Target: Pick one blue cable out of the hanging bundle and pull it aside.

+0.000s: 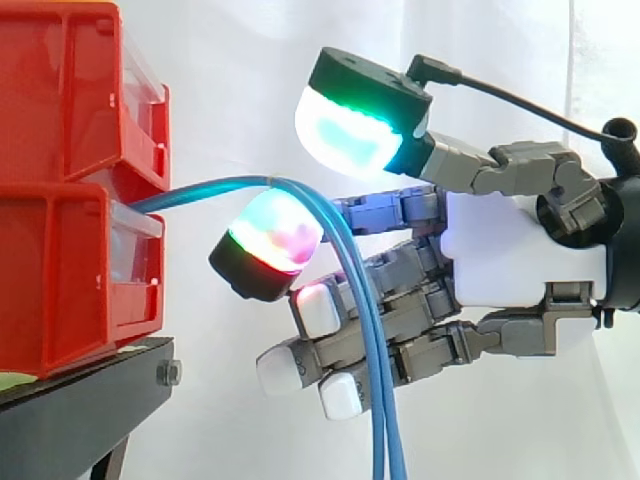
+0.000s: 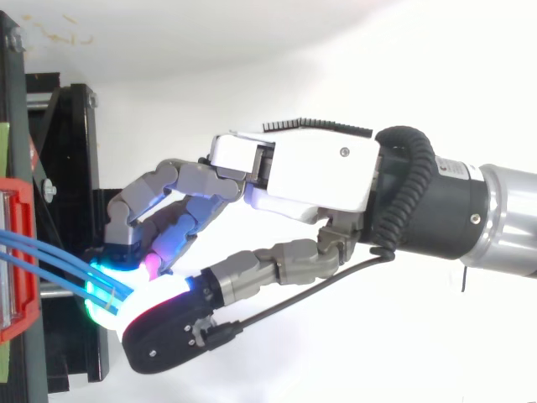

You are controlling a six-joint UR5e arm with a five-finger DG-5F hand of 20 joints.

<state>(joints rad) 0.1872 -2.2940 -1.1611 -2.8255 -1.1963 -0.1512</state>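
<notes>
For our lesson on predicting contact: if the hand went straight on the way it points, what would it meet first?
Probably the blue cables, which hang right across the hand. Past them is the front of the lower red bin. The depth between them is unclear.

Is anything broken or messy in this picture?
Nothing looks broken or spilled. The blue cables come out of the red bins, bend over smoothly and hang down close by the hand. The bins sit stacked on the black stand.
</notes>
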